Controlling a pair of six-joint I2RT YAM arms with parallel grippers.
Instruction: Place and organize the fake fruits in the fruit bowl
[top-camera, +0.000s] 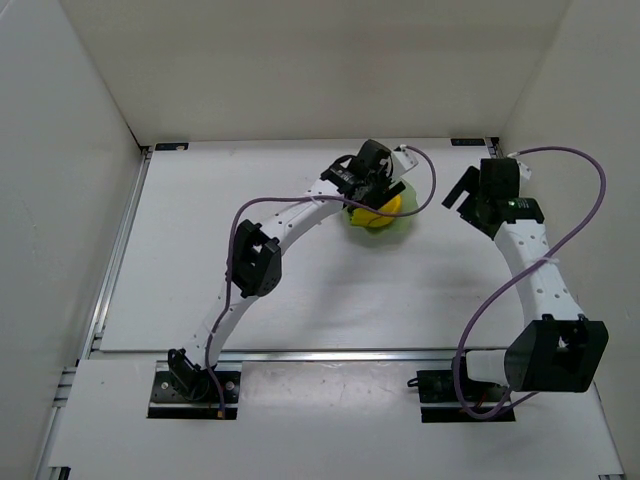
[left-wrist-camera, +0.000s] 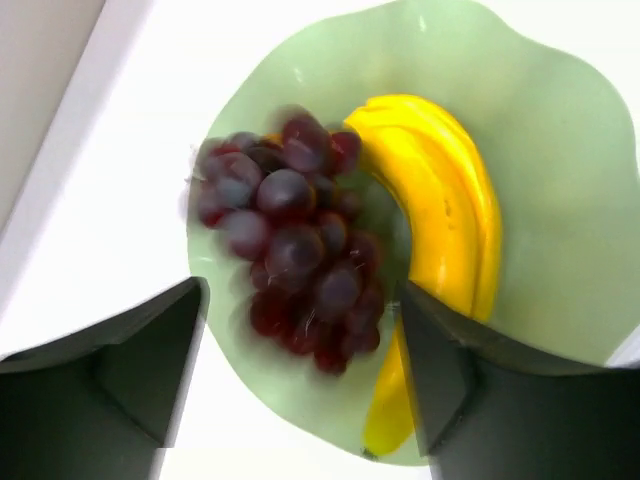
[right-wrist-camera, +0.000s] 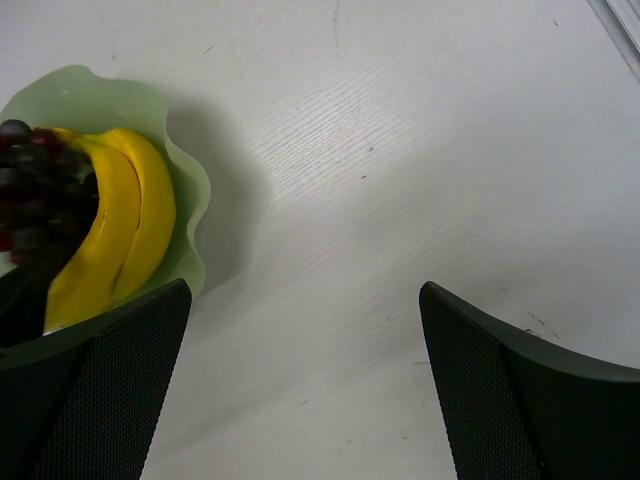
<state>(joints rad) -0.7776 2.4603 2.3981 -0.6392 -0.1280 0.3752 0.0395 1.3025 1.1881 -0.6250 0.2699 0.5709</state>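
Left claw (left-wrist-camera: 300, 292): jaws stand apart, gripping nothing. It hangs at a slant over the bowl (left-wrist-camera: 560, 150), its two dark fingers (left-wrist-camera: 110, 380) framing the fruit from above.

Grapes (left-wrist-camera: 290, 250): dark red-purple cluster, lying in the bowl between the spread fingers. Slightly blurred in the left wrist view. No clear contact with either finger, though the gap on the banana side is narrow.

Bananas (left-wrist-camera: 445, 220): glossy yellow bunch, lying in the bowl just beside the grapes and curving round them, touching them along the inner edge. One tip reaches the bowl's rim.

Bowl: pale mint green with a wavy rim, sitting flat on the table (right-wrist-camera: 400, 150). From above, it is near the far edge, around the middle, partly hidden under the left claw (top-camera: 372, 190).

Right claw (right-wrist-camera: 305, 295): jaws wide apart and empty, over bare tabletop. The bowl sits off to its left, apart from it. In the overhead view the right claw (top-camera: 460, 195) is well to the right of the bowl.

Surface: matte white board with faint scuffs and small dark specks. A metal rail (top-camera: 115, 250) runs along its left side.

Room: plain white walls (top-camera: 300, 60) enclose the table at the back and on both sides. Purple cables (top-camera: 590, 200) loop along each arm.
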